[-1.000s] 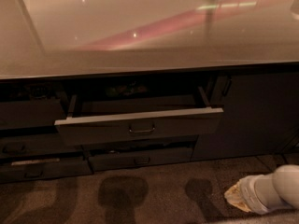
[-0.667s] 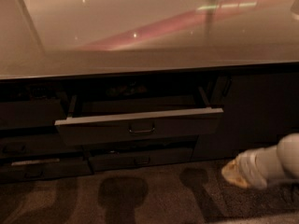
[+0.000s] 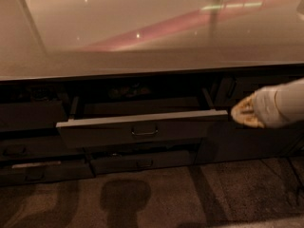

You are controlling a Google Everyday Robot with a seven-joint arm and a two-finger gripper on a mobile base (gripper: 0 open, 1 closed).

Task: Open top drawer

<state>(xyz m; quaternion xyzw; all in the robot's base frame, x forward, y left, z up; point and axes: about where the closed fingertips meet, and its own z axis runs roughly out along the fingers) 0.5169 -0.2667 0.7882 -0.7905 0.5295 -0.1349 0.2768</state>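
The top drawer (image 3: 142, 129) stands pulled out from under the counter, with a pale top edge and a small central bar handle (image 3: 145, 132). Its dark inside shows behind the front. My gripper (image 3: 244, 112) comes in from the right on a white arm (image 3: 285, 106). It hovers just off the drawer front's right end, at the height of the pale top edge. I cannot see whether it touches the drawer.
A glossy pale countertop (image 3: 152, 32) overhangs the drawers. Shorter grey drawer fronts (image 3: 142, 163) sit below and at the left (image 3: 28, 170). A plain dark panel (image 3: 256, 141) lies under my arm. Patterned carpet (image 3: 166, 198) covers the floor.
My arm has risen from low at the right, near the floor, up to the right end of the drawer front. The drawer stays pulled out as before.
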